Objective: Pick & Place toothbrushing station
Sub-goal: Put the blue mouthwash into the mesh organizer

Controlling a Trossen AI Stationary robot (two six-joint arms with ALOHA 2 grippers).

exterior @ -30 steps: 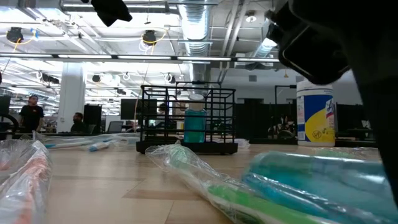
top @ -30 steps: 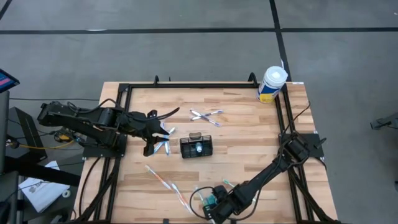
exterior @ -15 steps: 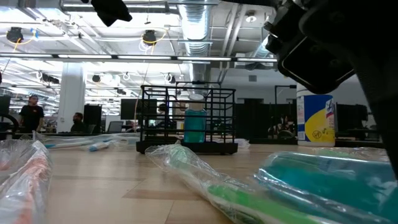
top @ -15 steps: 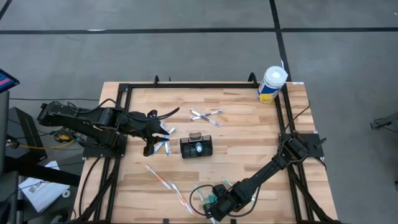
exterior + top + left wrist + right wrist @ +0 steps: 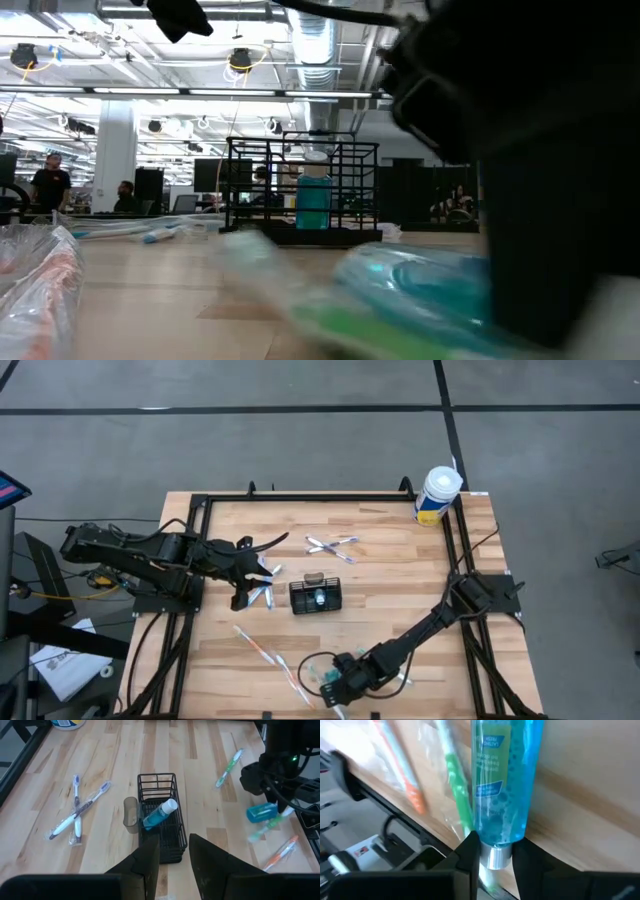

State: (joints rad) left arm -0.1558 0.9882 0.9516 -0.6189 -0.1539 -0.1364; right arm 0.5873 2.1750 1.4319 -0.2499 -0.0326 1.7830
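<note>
**Wire basket waits mid-table; a light, rigid piece best taken by its rim**

Left to right across the high view: the left gripper (image 5: 240, 596) hangs well above the boards with the toothbrushing station (image 5: 316, 596) just beyond its tips. In the left wrist view its two fingers (image 5: 149, 862) stand apart with a gap between them, nothing held, and the station (image 5: 161, 815) lies straight ahead of that gap, close to it. Already lying in the basket is a blue tube (image 5: 159, 813), and a small clear cup (image 5: 130, 813) sits against the basket's side.

The station is black wire mesh, so by my reading it is light and stiff, with little give under a squeeze, but open-sided and apt to tip once lifted, since the tube inside lies loose. The top rim wire of the wall nearest the left gripper looks the safest hold: thin enough to close on and clear of the cup.

Farther right, the right gripper (image 5: 337, 682) is near the table's front edge, well apart from the station, fingers closed on the cap end of a blue gel tube (image 5: 502, 775). Wrapped toothbrushes (image 5: 456, 785) lie just beside that gripper.
</note>
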